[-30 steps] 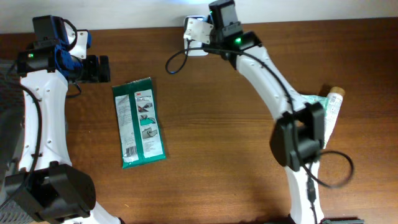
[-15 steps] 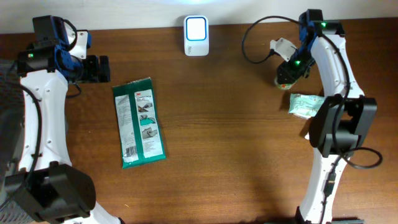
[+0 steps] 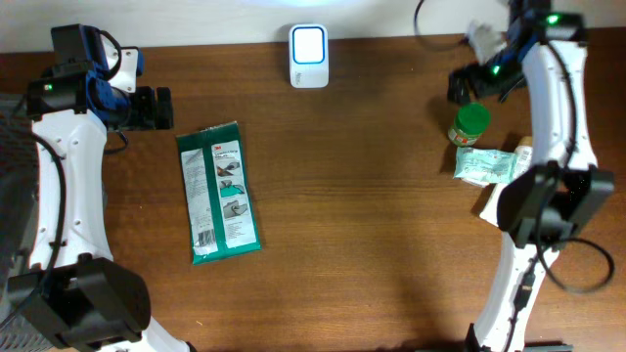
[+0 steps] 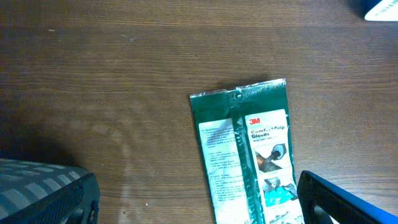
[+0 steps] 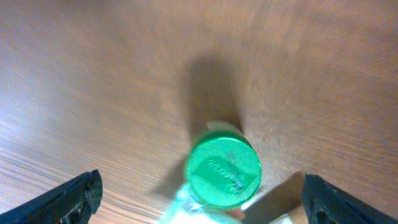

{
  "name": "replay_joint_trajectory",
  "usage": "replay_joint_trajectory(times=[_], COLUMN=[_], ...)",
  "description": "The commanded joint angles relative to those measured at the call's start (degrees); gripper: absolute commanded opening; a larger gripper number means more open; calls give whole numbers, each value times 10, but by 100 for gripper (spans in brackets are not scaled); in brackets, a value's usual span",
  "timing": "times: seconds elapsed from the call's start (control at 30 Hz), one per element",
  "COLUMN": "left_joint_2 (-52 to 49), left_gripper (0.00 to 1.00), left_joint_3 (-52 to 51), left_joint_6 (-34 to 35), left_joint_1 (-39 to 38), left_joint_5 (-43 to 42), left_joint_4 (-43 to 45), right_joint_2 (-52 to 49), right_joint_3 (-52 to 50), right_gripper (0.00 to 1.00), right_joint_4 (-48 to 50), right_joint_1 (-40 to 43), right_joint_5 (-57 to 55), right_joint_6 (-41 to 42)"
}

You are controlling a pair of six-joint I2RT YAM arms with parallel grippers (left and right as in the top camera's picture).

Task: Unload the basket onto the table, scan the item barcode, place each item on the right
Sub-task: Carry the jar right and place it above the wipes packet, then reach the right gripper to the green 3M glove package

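Selecting the next item to scan
Your right gripper (image 3: 469, 83) and left gripper (image 3: 147, 108) both stand wide, empty. Lower the left onto the flat green plastic glove packet (image 3: 218, 193).

Surface: table (image 3: 352, 225) was brown wood grain | Backdrop: pale wall (image 3: 196, 22) ran along far edge | Light: brightest mid-wall

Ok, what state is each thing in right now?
Glove packet: lying flat, label up, untouched.
Bottle: upright, lid on, not held.
Pale packet: flat beside bottle.
Scanner: standing at far edge.
Left fingers: open, empty.
Right fingers: open above bottle, empty.
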State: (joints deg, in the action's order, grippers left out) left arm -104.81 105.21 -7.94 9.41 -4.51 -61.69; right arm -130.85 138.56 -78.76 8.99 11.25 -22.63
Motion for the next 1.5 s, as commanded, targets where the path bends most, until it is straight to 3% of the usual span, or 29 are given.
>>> replay_joint_trajectory(times=[0.0,0.1,0.17,0.3,0.47,0.63,0.8,1.13,1.2,1.27,1.33,1.4,1.47], left_joint_2=[-4,-4,-4,-4,-4,-4,-4,-4,-4,-4,-9,-20,-42], left_gripper=[99,99,99,99,99,99,99,99,99,99,35,2,0], left_joint_3=[3,3,3,3,3,3,3,3,3,2,-6,-18,-51], left_joint_6=[-9,-9,-9,-10,-9,-9,-10,-6,34,58,78,158,218], left_joint_1=[2,2,2,2,2,2,2,1,1,1,-11,-36,-70], left_joint_5=[-4,-4,-4,-4,-4,-4,-4,-7,-65,-113,-114,-15,75], left_joint_4=[-1,-1,-1,-1,-1,-1,-1,0,-61,-51,-56,-71,-74], right_joint_2=[31,30,30,30,30,30,27,20,20,20,20,20,20], right_joint_3=[38,12,-4,-85,-256,-367,-421,-423,-423,-423,-423,-423,-423], right_gripper=[98,99,89,84,81,63,63,63,63,63,63,63,62], right_joint_4=[-44,-50,-50,-22,165,341,431,429,426,421,417,415,415], right_joint_1=[-16,-70,-130,-270,-394,-485,-519,-520,-518,-506,-498,-497,-497], right_joint_5=[191,265,228,84,93,73,73,60,61,61,61,63,63], right_joint_6=[101,101,129,318,420,541,562,561,561,561,561,561,559])
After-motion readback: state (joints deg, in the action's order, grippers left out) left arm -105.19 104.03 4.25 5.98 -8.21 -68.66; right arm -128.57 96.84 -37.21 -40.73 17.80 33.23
